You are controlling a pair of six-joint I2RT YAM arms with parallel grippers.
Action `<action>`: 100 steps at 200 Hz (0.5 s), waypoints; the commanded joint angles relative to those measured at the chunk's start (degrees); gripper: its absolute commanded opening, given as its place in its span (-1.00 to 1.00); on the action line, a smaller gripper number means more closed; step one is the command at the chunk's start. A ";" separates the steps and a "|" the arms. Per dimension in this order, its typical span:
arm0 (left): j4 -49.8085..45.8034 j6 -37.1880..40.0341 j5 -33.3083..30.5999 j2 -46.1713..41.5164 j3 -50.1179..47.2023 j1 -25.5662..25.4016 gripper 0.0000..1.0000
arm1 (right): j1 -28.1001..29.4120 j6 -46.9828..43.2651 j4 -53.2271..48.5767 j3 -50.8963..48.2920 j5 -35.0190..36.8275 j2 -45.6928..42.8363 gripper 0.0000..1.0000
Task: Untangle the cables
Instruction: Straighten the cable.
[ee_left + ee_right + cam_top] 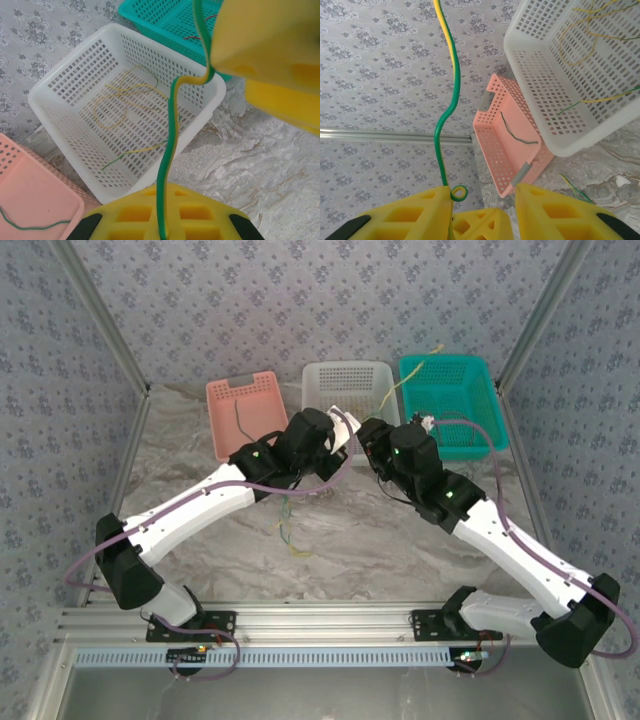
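My left gripper [162,220] is shut on a green-and-yellow cable [170,135]. That cable rises from its yellow fingers to the fingers [265,35] of the right gripper. My right gripper [482,200] has its jaws apart, and the same cable [451,100] runs up along the inner edge of its left finger [410,215] with a small loop there. The two grippers meet in front of the white basket [350,390]. A few loose cables [290,530] lie on the table below the left arm. More yellow cables [125,105] lie inside the white basket.
A pink basket [245,410] at the left holds a dark green strand [517,132]. A teal basket [450,400] at the right holds a red strand [192,36]. Patterned walls and metal frame posts close in the marble table [400,550].
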 commanded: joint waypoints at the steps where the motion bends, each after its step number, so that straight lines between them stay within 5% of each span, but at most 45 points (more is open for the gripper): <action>1: 0.08 -0.35 1.40 -1.22 -0.24 -0.71 -1.00 | -0.60 0.49 3.82 1.97 -1.15 0.63 -0.14; 59: -0.19 -0.26 2.05 -1.42 -0.21 -1.22 -1.00 | -3.05 0.05 7.96 1.10 -4.09 2.95 -0.29; 100: -2.01 -2.93 4.31 -1.34 0.48 -0.35 -1.00 | -4.29 -0.32 11.06 -2.32 -4.90 -0.75 -0.19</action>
